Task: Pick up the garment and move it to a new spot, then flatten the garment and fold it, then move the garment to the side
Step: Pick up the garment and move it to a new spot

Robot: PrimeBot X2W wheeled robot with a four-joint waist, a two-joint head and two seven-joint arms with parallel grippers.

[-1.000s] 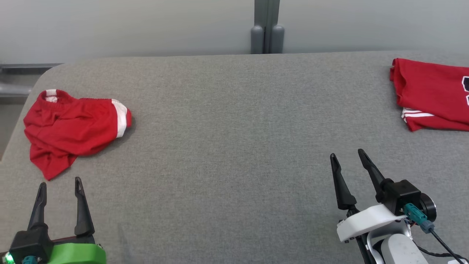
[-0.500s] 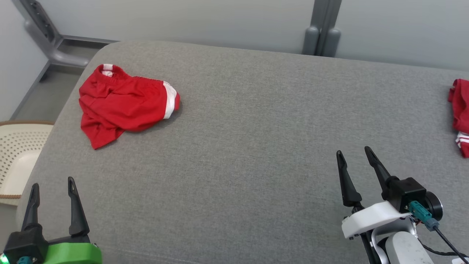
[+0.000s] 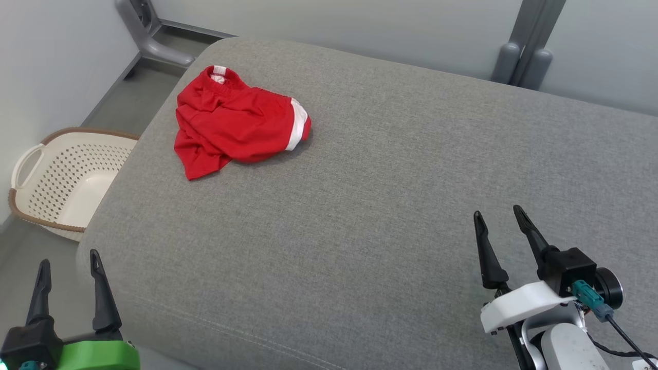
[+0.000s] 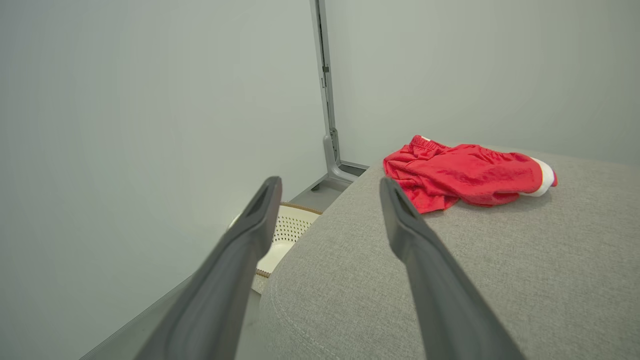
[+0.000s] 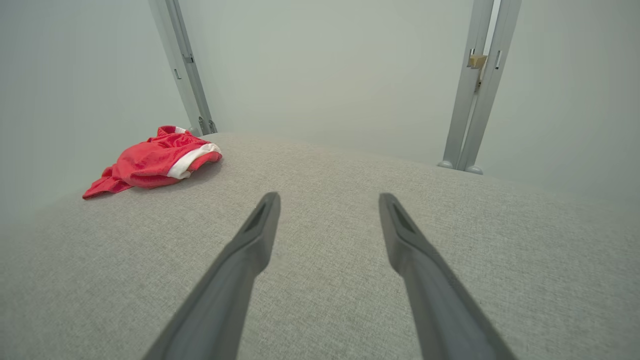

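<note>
Nothing of the task looks done yet, as far as can be judged: the garment (image 3: 236, 123), a pair of red shorts with a white band, lies in a crumpled heap on the grey fabric tabletop (image 3: 385, 195), not lifted, spread or folded. It sits well ahead of the left jaws and a little to their right, close to the far corner of the tabletop on that side. From the right jaws it is far ahead and well off to the left, with a wide stretch of bare tabletop between. Both pairs of jaws stand wide open and hold nothing. The left jaws hang by the near corner of the tabletop, about at its edge, and the right jaws hang above its near part. A pale perforated basket (image 3: 72, 174) stands on the floor ahead of the left jaws and to their left, below the tabletop's edge and apart from the garment. So the whole sequence is left: reach the shorts, grip and carry them to a new spot, flatten them, fold them, then shift the folded piece aside. The left jaws are the nearer pair and seem the likelier to make the first grasp
</note>
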